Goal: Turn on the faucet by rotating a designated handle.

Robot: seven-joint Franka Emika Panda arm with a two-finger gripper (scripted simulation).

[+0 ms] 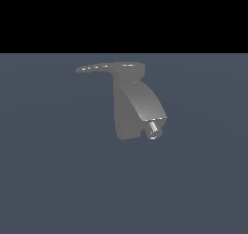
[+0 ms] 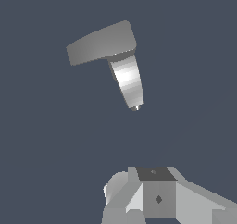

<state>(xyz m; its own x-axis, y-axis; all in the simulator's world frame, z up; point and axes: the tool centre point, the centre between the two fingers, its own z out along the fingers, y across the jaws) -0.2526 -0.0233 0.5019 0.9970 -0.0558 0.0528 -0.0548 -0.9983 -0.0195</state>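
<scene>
The faucet stands upright near the middle of the blue-grey desk, spout curving down toward the exterior view's right. Its handle juts flat toward that view's left, edge free on all sides. Only the claw's base shows in the wrist view, apparently well apart from the faucet; I cannot tell its state.

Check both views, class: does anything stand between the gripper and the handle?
Nothing visible does. In the wrist view, only bare floor shows between the gripper and the faucet. The handle sticks out to the exterior view's left, with nothing around it.
</scene>
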